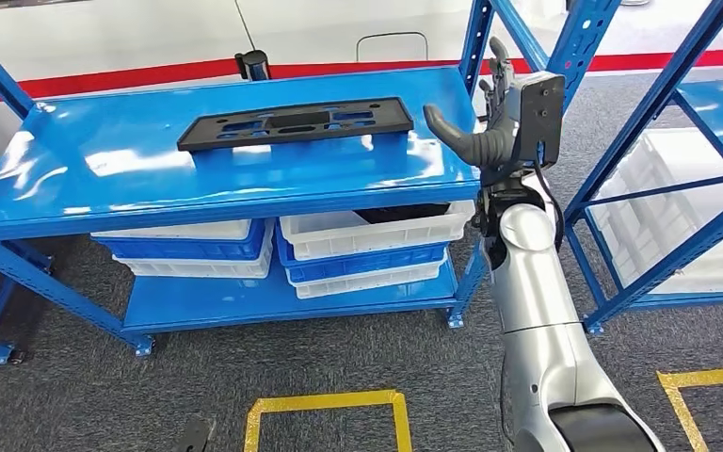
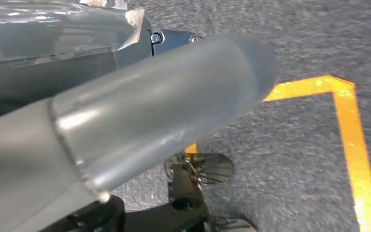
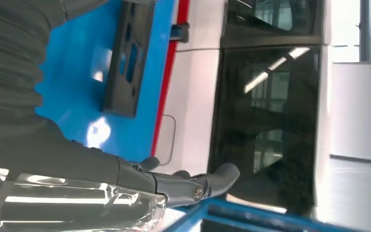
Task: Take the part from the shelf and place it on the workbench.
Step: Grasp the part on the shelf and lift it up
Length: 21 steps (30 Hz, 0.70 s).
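A long flat black plastic part (image 1: 297, 122) with several cut-outs lies on the top board of the blue shelf (image 1: 151, 179); the right wrist view shows the same part (image 3: 125, 58). My right hand (image 1: 490, 122) is raised at the shelf's right end, beside and a little right of the part, not touching it. Its thumb sticks out toward the part and its fingers (image 3: 193, 181) are spread, holding nothing. My left hand (image 2: 140, 116) hangs low over the grey carpet, seen only as a blurred grey thumb.
White and blue bins (image 1: 367, 240) are stacked on the shelf's lower board. A second blue rack (image 1: 678, 188) with white bins stands to the right. Blue uprights (image 1: 570, 38) rise just behind my right hand. Yellow floor tape (image 1: 325, 405) marks the carpet in front.
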Available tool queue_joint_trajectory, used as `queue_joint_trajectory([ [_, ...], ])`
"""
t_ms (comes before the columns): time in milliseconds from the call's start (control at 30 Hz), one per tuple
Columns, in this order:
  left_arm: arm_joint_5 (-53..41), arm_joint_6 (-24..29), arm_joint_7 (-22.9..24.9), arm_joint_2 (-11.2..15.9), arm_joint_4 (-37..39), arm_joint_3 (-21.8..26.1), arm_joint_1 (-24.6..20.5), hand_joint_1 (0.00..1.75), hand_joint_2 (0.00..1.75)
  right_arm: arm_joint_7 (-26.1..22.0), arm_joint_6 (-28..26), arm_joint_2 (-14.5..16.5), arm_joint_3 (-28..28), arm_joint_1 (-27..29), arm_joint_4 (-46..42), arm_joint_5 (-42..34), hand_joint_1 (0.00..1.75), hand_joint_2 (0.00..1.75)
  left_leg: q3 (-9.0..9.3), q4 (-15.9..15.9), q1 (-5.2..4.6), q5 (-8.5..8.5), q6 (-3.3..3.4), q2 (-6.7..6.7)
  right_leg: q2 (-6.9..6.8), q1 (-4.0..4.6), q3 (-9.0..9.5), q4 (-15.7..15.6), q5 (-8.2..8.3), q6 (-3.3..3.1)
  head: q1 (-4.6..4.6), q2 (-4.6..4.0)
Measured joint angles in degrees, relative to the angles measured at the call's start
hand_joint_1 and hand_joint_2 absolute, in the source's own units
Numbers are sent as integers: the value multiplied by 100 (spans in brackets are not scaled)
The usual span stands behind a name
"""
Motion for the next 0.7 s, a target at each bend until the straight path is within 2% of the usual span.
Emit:
queue_joint_trajectory([
  [67,14,-1,-15,-4,-2,23,-9,0,0,-5,0,5,-5,-17,-1,2,0,175,-424,698,10,-156,-37,1,19,20,118,-4,-93,-91,-12,0],
  [133,45,-3,-21,-5,-1,39,3,0,0,-2,0,5,-5,10,5,2,0,175,-948,1355,7,-389,-59,0,39,55,242,-4,-205,-134,-26,1],
  [167,63,-5,-23,-4,1,45,11,0,0,-1,0,5,-5,27,9,1,0,175,-1122,1457,2,-417,-45,0,53,74,318,-4,-267,-139,-27,1],
  [200,80,-9,-26,-4,1,51,17,0,0,-2,2,7,-5,37,12,1,0,175,-1205,1367,-11,-337,-13,-1,65,92,404,-4,-333,-141,-27,1],
  [233,93,-15,-29,-4,2,58,20,0,0,-4,5,12,-5,38,14,-1,0,175,-1196,1087,-33,-124,43,-2,73,109,498,-6,-403,-140,-27,1],
  [300,121,-24,-37,3,4,91,31,0,0,-17,15,23,-1,42,31,-4,0,175,-1069,341,-115,526,206,-16,89,127,661,-26,-545,-123,-18,1],
  [333,132,-27,-41,9,5,114,40,0,0,-25,21,26,3,42,46,-8,0,175,-994,71,-159,749,271,-21,99,135,733,-52,-603,-99,-15,1],
  [367,145,-29,-45,15,6,136,47,0,0,-36,25,29,4,44,61,-12,0,175,-933,-82,-194,869,320,-24,108,136,801,-87,-637,-67,-15,1],
  [433,167,-36,-55,17,7,166,52,0,0,-53,28,44,1,28,75,-20,0,175,-785,-203,-222,827,361,-12,113,165,909,-112,-629,19,-18,1],
  [467,175,-42,-60,13,7,176,52,0,0,-62,28,52,-2,12,75,-21,0,175,-694,-265,-215,818,376,-10,101,169,898,-36,-605,45,-20,1],
  [500,177,-48,-65,9,7,184,50,0,0,-67,28,58,-2,-10,75,-22,0,175,-603,-325,-199,803,391,-12,85,178,795,167,-572,65,-18,1],
  [533,178,-54,-70,5,7,190,47,0,0,-71,28,57,-2,-28,78,-22,0,175,-520,-373,-177,779,402,-18,70,178,605,486,-569,62,-14,1],
  [567,179,-59,-72,1,7,193,45,0,0,-73,28,54,0,-30,84,-23,0,175,-451,-403,-160,745,406,-26,57,173,334,891,-617,42,-13,1],
  [633,181,-69,-73,-14,7,195,52,0,0,-71,28,40,1,0,105,-23,0,175,-336,-430,-142,644,401,-47,51,172,-205,1565,-906,-4,-6,1],
  [667,181,-72,-73,-25,7,196,64,0,0,-69,28,31,-1,22,115,-24,0,175,-265,-434,-138,584,388,-62,48,161,-383,1671,-1058,1,-5,0],
  [700,182,-73,-73,-34,7,196,76,0,0,-68,28,24,-2,36,123,-25,0,175,-189,-433,-132,521,370,-77,43,144,-477,1599,-1114,38,-3,0],
])
